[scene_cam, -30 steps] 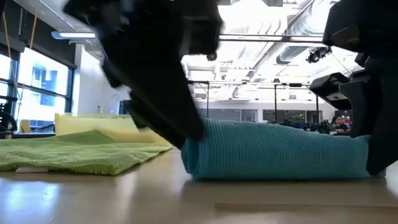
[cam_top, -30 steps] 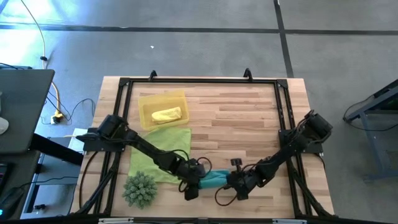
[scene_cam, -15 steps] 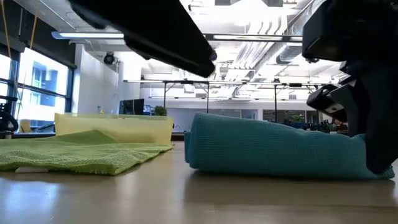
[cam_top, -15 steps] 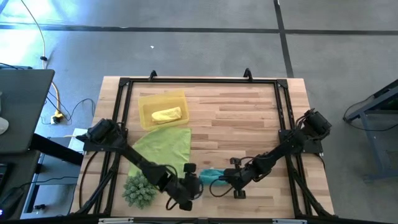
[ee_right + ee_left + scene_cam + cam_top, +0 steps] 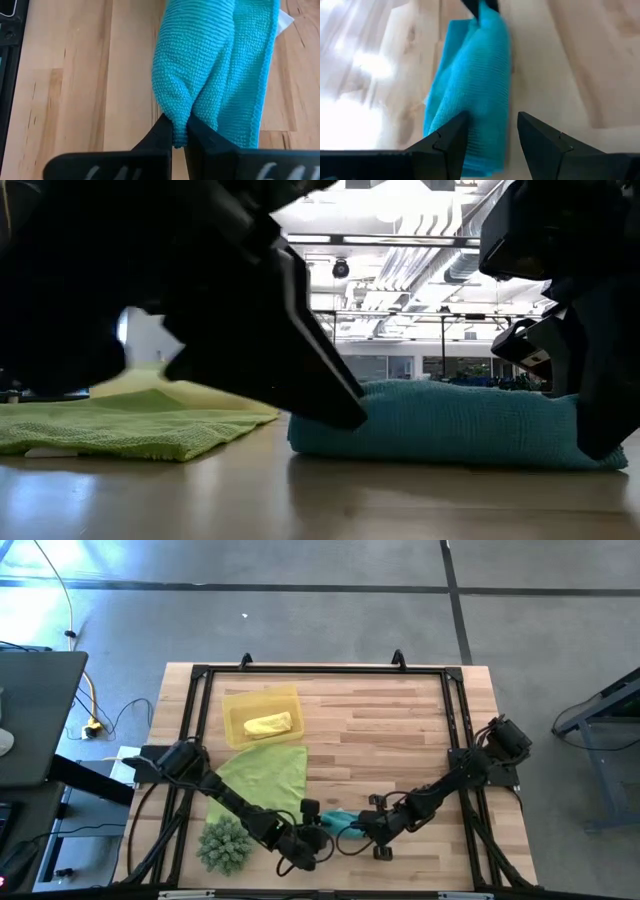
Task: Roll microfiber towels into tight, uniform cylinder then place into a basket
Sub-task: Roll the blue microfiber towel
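Since a second ago the left gripper (image 5: pixel 312 840) returned, spread over the teal towel's (image 5: pixel 338 824) end. Right gripper (image 5: pixel 362 825) pinches its other end, front bench. 1 yellow roll (image 5: pixel 267 725) in basket (image 5: pixel 236 703); green towel (image 5: pixel 262 776) unrolled.

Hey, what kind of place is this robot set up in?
Probably an open lab or workshop: a butcher-block table with a black frame on a grey concrete floor, and exposed ceiling ducts over a large room behind.

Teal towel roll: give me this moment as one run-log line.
rolled teal microfibre towel: on wooden table | right gripper: shut on one end | left gripper: open, straddling other end
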